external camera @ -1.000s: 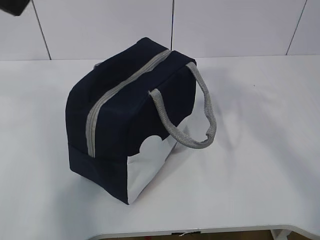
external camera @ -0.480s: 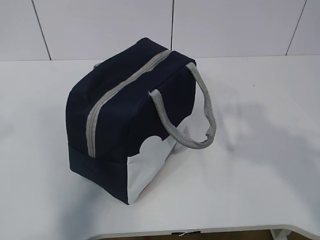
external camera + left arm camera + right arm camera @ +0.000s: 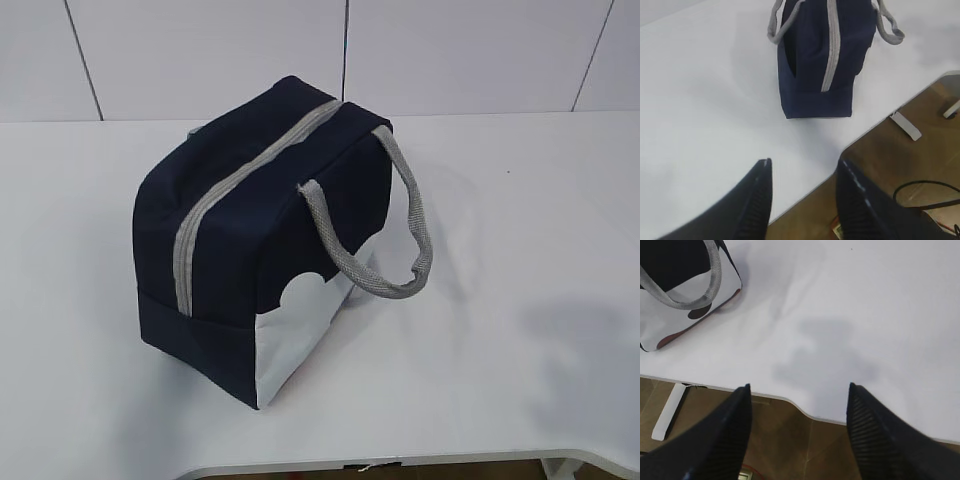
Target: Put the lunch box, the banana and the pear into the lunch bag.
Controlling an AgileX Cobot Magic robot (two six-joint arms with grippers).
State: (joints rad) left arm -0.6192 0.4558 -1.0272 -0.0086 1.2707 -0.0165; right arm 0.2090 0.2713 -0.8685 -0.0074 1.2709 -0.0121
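Observation:
The navy-blue lunch bag (image 3: 250, 240) stands on the white table (image 3: 520, 200), its grey zipper (image 3: 235, 190) drawn shut along the top and a grey handle (image 3: 405, 240) drooping to the right. The lunch box, the banana and the pear are out of view. Neither gripper shows in the exterior view. My left gripper (image 3: 804, 162) hangs open and empty over the table's front edge, well short of the lunch bag (image 3: 815, 65). Open and empty too, my right gripper (image 3: 798, 386) hovers at the front edge, with the lunch bag's white panel (image 3: 670, 315) far to its upper left.
The table's front edge (image 3: 420, 462) has a curved cutout, with brown floor (image 3: 900, 165) below it. A white bracket (image 3: 906, 125) and a black cable (image 3: 920, 187) lie under the table. A tiled white wall (image 3: 450, 50) closes the back.
A dark piece of arm at the top left corner of the exterior view has left the frame. The shadow on the table's right side has slid toward the front right. The bag has not moved.

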